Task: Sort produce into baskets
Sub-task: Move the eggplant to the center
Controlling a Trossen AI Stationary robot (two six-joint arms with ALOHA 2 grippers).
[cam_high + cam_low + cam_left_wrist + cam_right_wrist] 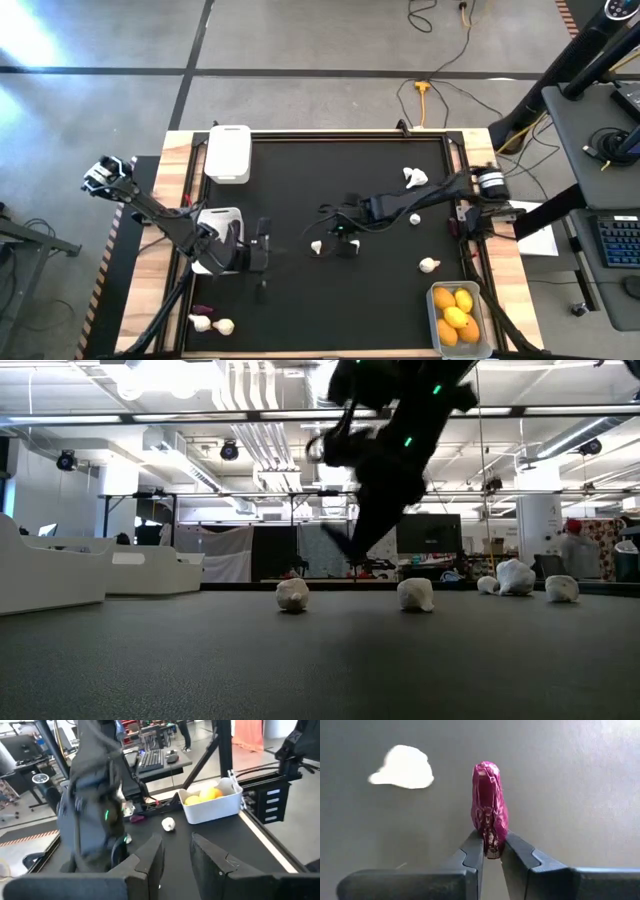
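right gripper (pixel 491 851): clamped on purple eggplant (pixel 490 802) | garlic (pixel 402 767) beside it | left gripper (pixel 176 851): narrow gap, nothing held, by white basket (pixel 213 228)

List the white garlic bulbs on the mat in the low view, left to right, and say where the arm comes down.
First bulb → arm coming down from above behind the gap → second bulb → small far bulb → larger bulb → rightmost bulb.
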